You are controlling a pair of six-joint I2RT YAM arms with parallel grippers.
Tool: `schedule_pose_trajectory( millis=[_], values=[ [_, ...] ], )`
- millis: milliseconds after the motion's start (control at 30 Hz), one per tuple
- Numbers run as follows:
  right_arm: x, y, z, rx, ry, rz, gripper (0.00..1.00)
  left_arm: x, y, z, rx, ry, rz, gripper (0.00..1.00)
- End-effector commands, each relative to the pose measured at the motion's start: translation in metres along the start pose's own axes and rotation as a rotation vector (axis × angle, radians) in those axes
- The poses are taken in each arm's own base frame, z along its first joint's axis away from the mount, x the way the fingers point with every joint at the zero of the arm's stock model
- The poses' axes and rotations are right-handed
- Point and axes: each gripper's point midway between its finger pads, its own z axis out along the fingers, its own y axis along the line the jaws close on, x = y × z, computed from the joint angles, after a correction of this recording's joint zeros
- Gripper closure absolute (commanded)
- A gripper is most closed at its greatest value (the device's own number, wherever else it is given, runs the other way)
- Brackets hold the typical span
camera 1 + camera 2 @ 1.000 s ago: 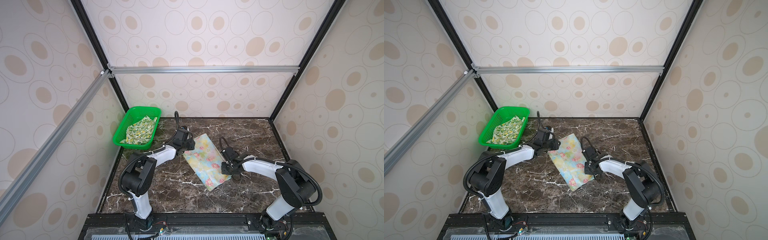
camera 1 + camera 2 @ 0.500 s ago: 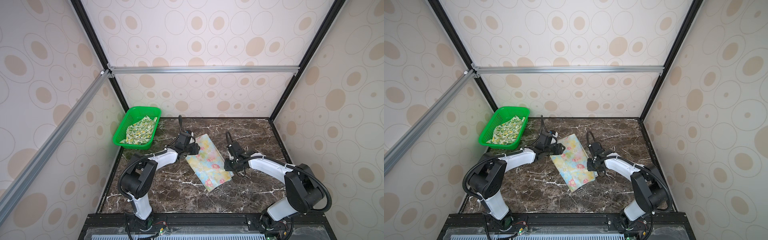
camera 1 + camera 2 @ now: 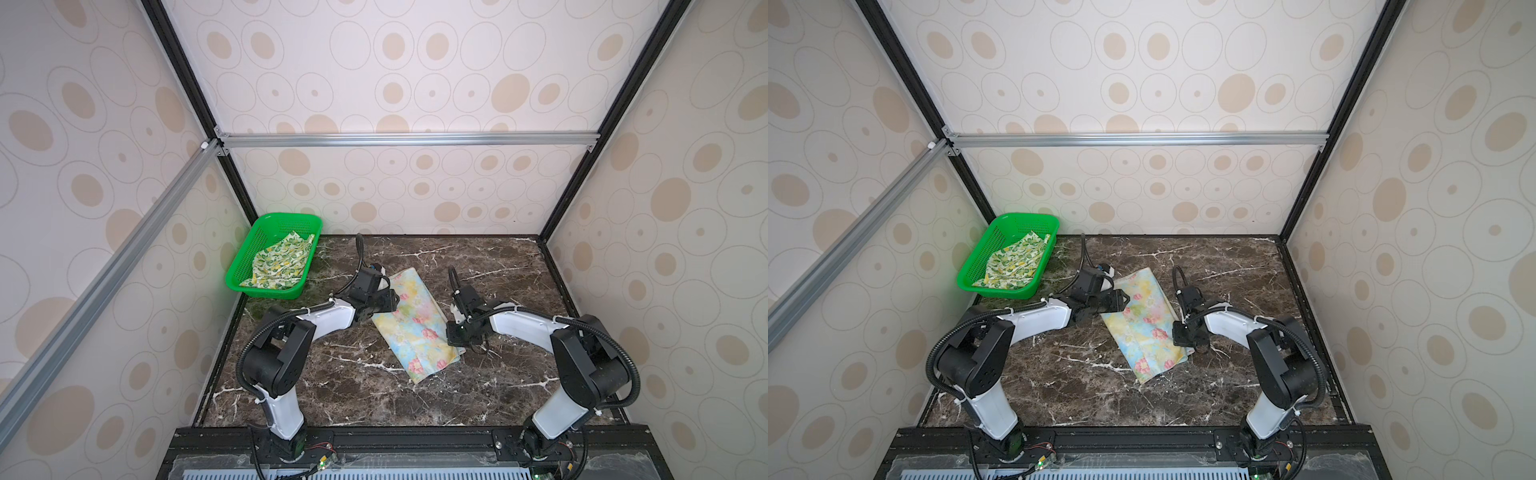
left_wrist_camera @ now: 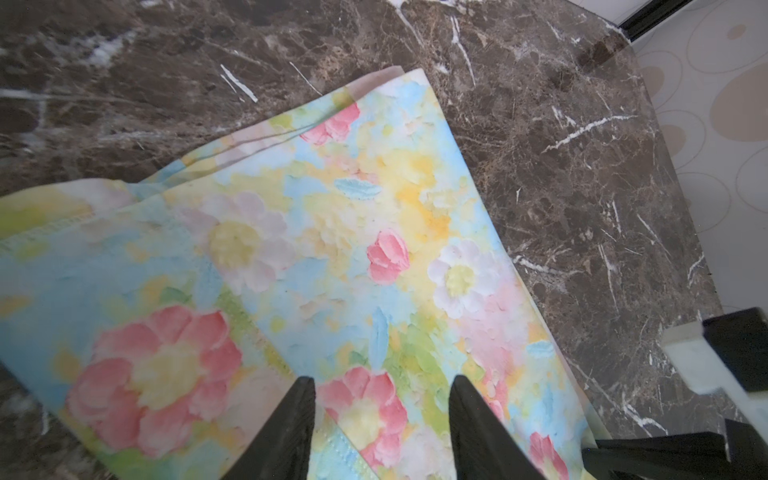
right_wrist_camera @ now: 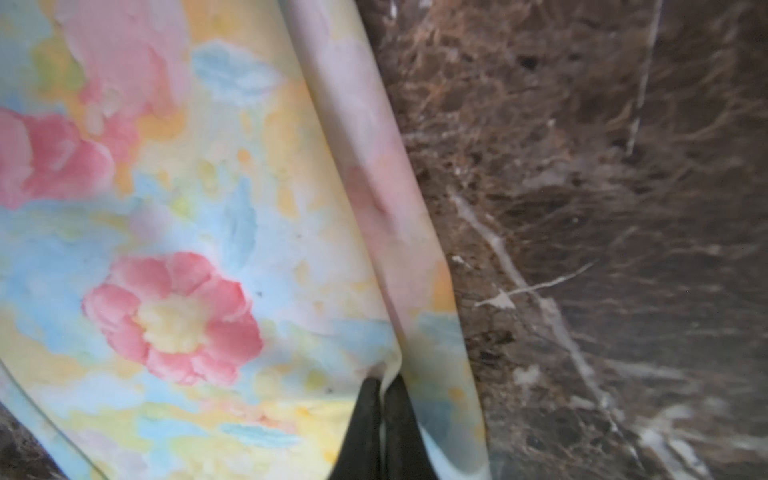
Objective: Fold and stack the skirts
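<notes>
My right gripper (image 5: 381, 385) pinches the pastel blue-yellow flowered cloth skirt (image 5: 187, 199); my left gripper (image 4: 380, 384) stands spread over it.

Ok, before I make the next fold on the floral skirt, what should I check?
1. Right gripper shut on floral skirt edge: ok.
2. Left gripper gripping it: not ok, jaws open over the cloth.
3. Right grip holds every layer: cannot tell.
4. Table bare beside the skirt: ok.
5. Lemon skirt out of basket: not ok, lies inside.
</notes>
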Motion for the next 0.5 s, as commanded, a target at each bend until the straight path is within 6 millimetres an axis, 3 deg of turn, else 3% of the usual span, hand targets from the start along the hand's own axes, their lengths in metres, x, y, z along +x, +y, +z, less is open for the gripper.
schedule_pose_trajectory(
  millis=[0,267,467],
  values=[
    [-0.011,0.001,-0.015,0.032,-0.019,-0.048,1.00,-0.017,-0.010,0.000,0.015,-0.043,-0.004,0.47],
    [-0.026,0.001,-0.038,0.094,-0.049,-0.169,1.00,-0.012,-0.004,0.005,-0.002,-0.033,-0.018,0.48],
    [-0.035,-0.004,-0.029,0.138,-0.048,-0.209,1.00,-0.011,-0.004,0.005,-0.002,-0.033,-0.019,0.48]
  ],
)
